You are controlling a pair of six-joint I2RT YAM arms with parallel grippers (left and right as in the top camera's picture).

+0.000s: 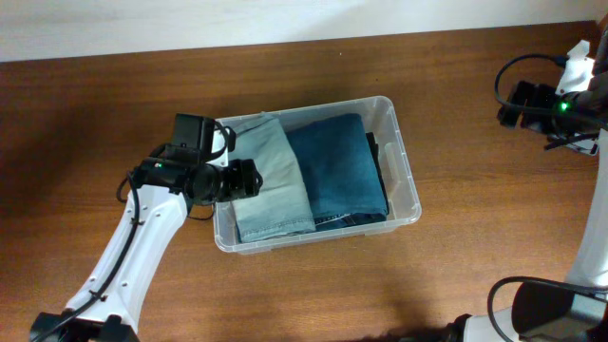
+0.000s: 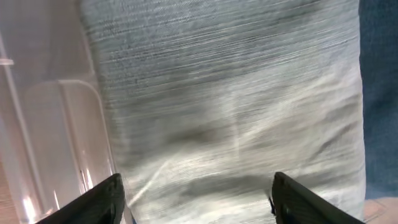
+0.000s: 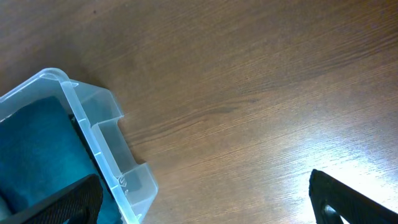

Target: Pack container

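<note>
The container (image 1: 409, 194) is a clear plastic tub at the table's middle. Inside it, a folded pale grey-green denim piece (image 1: 272, 185) lies on the left and a folded dark teal denim piece (image 1: 337, 166) on the right. My left gripper (image 1: 250, 179) is open over the tub's left edge, just above the pale denim (image 2: 230, 106), with its fingers (image 2: 199, 208) apart and holding nothing. My right gripper (image 1: 509, 106) is at the far right, open and empty (image 3: 205, 199) above bare table. The right wrist view shows the tub's corner (image 3: 106, 124).
A thin black item (image 1: 384, 160) lies along the tub's right wall beside the teal denim. The tub's clear left wall (image 2: 50, 124) is close to my left finger. The brown wooden table (image 1: 456, 266) surrounds the tub.
</note>
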